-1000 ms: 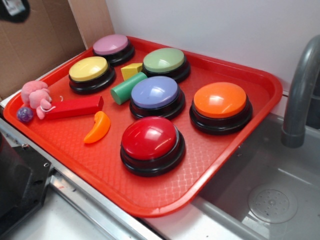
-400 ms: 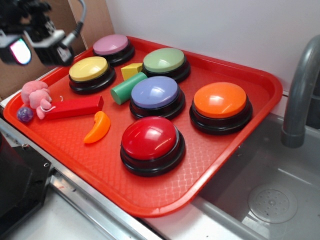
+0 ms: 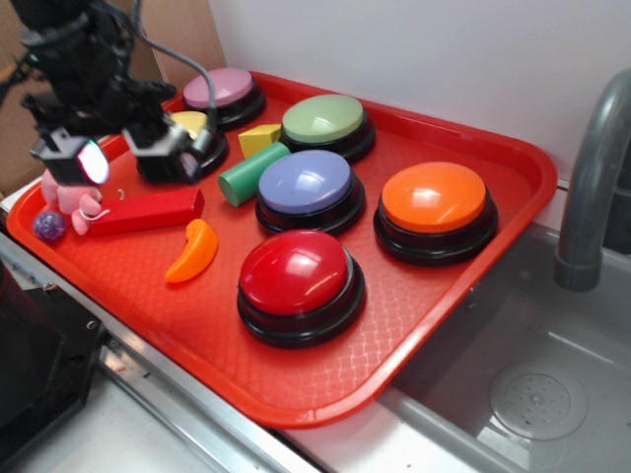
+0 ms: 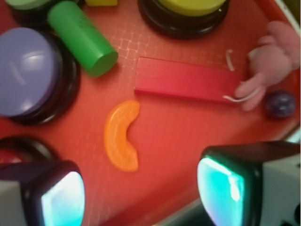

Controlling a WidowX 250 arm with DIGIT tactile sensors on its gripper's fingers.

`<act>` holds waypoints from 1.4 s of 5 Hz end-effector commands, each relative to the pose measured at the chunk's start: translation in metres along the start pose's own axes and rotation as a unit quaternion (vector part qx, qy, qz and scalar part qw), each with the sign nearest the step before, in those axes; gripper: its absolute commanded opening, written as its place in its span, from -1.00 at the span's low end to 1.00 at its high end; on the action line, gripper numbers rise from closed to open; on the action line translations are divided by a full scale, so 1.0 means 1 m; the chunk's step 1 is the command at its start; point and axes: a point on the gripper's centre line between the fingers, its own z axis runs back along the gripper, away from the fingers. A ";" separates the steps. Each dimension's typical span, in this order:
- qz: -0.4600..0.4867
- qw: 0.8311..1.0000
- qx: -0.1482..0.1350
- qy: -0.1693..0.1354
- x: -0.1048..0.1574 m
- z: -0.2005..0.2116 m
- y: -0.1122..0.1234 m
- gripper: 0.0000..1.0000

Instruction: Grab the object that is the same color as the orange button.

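Observation:
The small orange crescent lies on the red tray, left of the red button; in the wrist view the crescent lies just ahead of the jaws. The large orange button on its black base stands at the tray's right. My gripper hovers above the tray's left part, in front of the yellow button, above and behind the crescent. It is open and empty, and in the wrist view the gripper shows wide-apart jaws.
A red block, pink plush toy, purple ball, green cylinder and yellow wedge lie on the tray. Red, blue, green and pink buttons stand there. A sink and faucet are on the right.
The gripper has come in from the upper left, moving right and down in front of the yellow button. Nothing on the tray has moved.

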 end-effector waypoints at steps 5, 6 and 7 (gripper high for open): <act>0.074 0.997 -0.017 -0.019 0.003 -0.062 0.004 -0.97; 0.071 0.997 -0.019 -0.017 0.002 -0.063 0.005 -1.00; 0.069 0.997 -0.020 -0.016 0.002 -0.063 0.007 -1.00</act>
